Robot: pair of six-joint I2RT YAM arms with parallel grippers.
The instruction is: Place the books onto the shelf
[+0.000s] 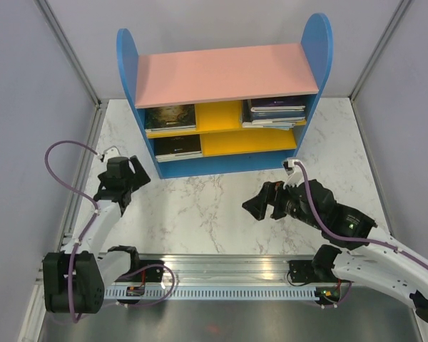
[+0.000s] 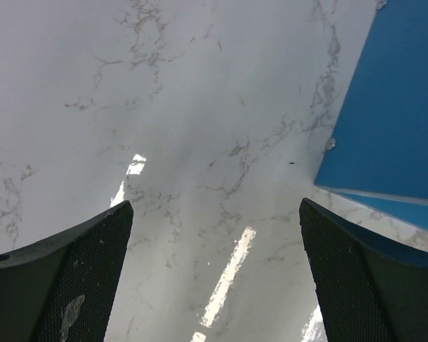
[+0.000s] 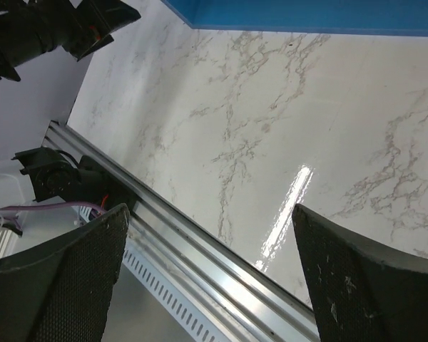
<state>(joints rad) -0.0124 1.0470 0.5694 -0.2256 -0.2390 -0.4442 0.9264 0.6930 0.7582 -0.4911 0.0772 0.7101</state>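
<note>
Top external view: the books are seen stored in the shelf, a stack upper right, single ones upper and lower left. The left tool and right tool are held wide open, empty, above the marble surface.

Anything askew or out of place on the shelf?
Yes: the book stack at the right of the shelf, upper level, is ragged, its lower books jutting past the front edge. Nothing else stands out.

Bare marble counter lies open between the left end effector, the right end effector and the shelf. Inside the shelf, a book stack blocks the upper right, while an upper-left book and a lower-left book block the left ends. The yellow middles are free.
</note>
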